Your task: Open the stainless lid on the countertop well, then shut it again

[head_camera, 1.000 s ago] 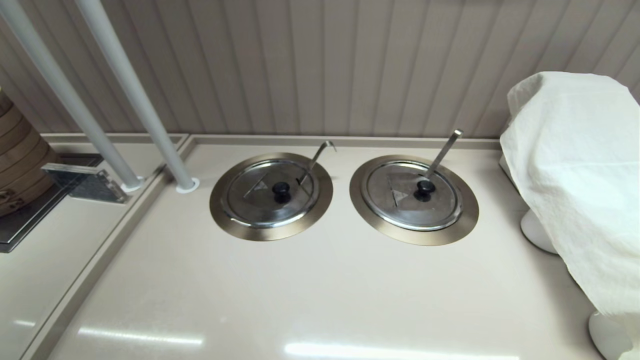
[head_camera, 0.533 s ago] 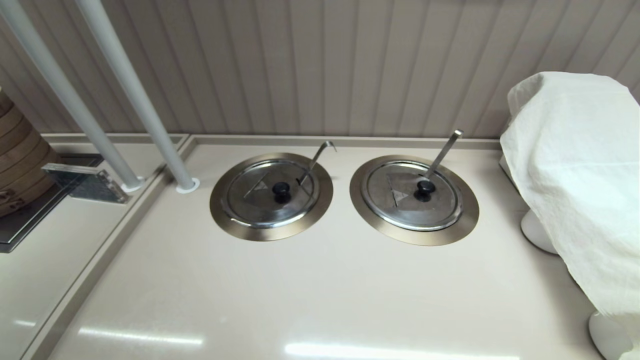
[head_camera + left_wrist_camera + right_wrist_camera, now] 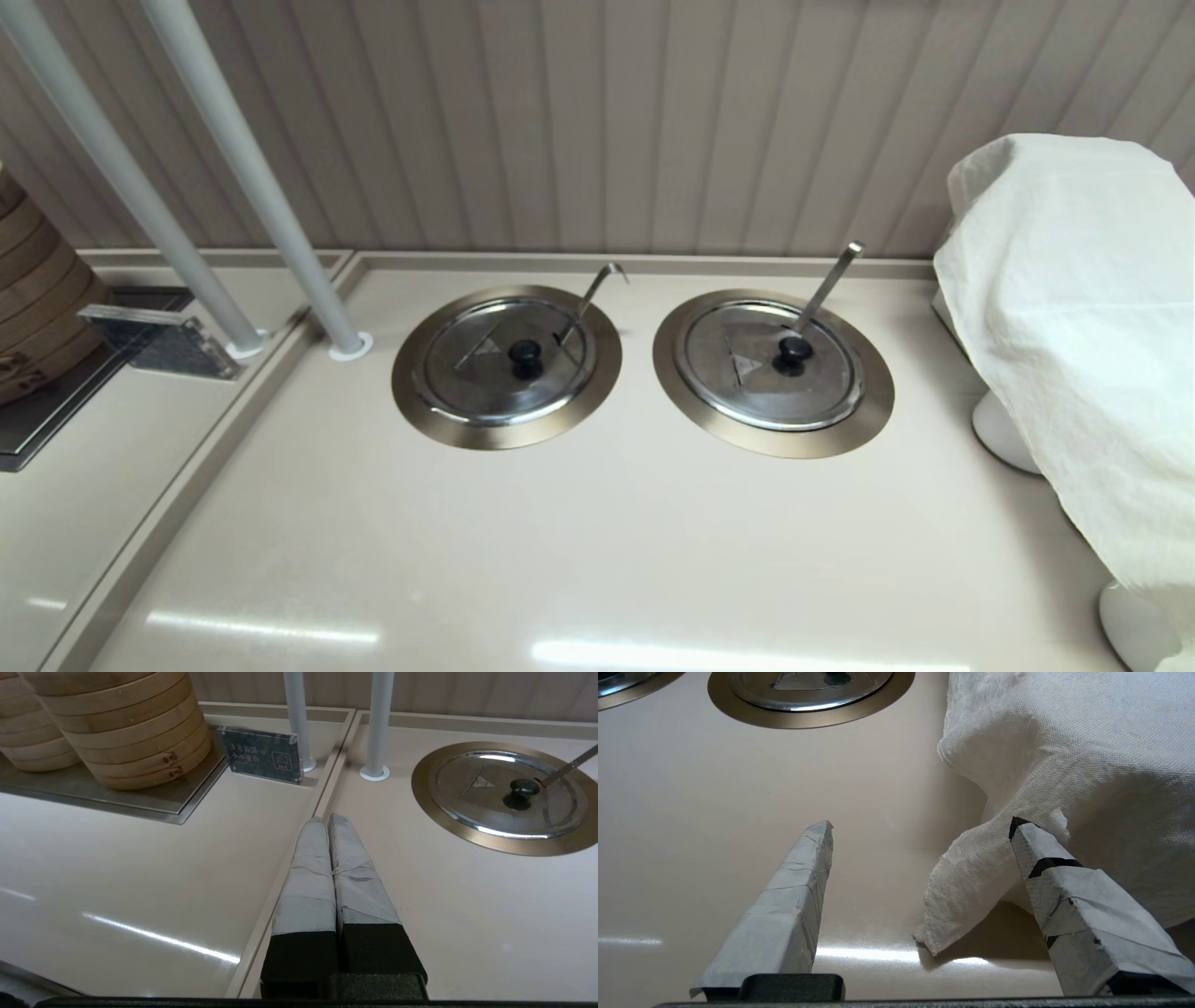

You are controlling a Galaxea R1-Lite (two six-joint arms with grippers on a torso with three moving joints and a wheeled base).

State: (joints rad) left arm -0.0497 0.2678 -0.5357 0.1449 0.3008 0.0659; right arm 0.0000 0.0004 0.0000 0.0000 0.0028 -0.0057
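Note:
The stainless lid (image 3: 495,373), shiny, with a black knob (image 3: 525,353), lies closed on the countertop well, ringed by a bronze-toned flange (image 3: 411,397). A hook-ended wire handle (image 3: 597,283) sticks out through the slot at the lid's edge. The left wrist view shows the same lid (image 3: 490,798) and knob (image 3: 523,787) far ahead and to one side of my left gripper (image 3: 327,819), which is shut on nothing above the countertop seam. My right gripper (image 3: 922,825) is open and empty, low over the counter beside the white cloth. Neither gripper shows in the head view.
The twin lid (image 3: 747,383) with a straight bar handle (image 3: 829,285) sits to the right. A white cloth (image 3: 1074,327) drapes over something at the far right, its corner (image 3: 966,891) between my right fingers. Two grey poles (image 3: 280,215), bamboo steamers (image 3: 117,728) and a small sign (image 3: 261,753) stand on the left.

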